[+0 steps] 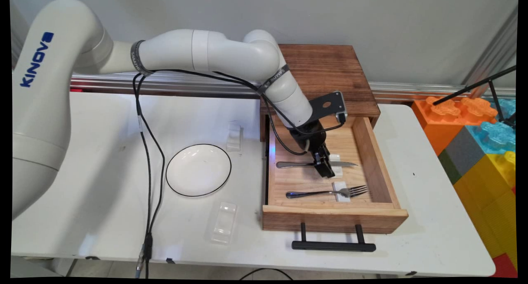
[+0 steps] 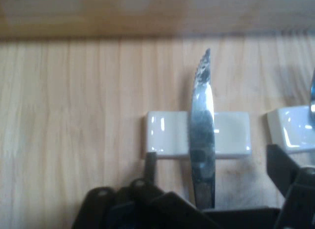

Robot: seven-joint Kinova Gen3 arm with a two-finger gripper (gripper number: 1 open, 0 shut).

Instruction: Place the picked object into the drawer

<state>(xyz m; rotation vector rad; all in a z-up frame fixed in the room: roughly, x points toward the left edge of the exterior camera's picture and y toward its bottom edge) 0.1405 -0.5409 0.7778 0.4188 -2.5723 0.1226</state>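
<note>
My gripper (image 1: 327, 172) reaches down into an open wooden drawer (image 1: 334, 218). It stands open over a table knife (image 1: 297, 164) that lies on the drawer floor. The blade rests across a small white rest (image 1: 336, 158). In the hand view the knife (image 2: 202, 120) runs up between my two fingers, one finger (image 2: 150, 162) on its left and the other on its right, both clear of it. The white rest (image 2: 167, 133) lies under the blade. A fork (image 1: 326, 192) lies nearer the drawer front on its own white rest (image 1: 341, 192).
The drawer sticks out of a dark wooden cabinet (image 1: 326, 69) and has a black bar handle (image 1: 333, 246). Left of it are a white plate (image 1: 198, 169) and two more white rests (image 1: 234, 137) (image 1: 224, 222). Black cables (image 1: 148, 152) hang over the table. Coloured blocks (image 1: 474, 143) stand at the right.
</note>
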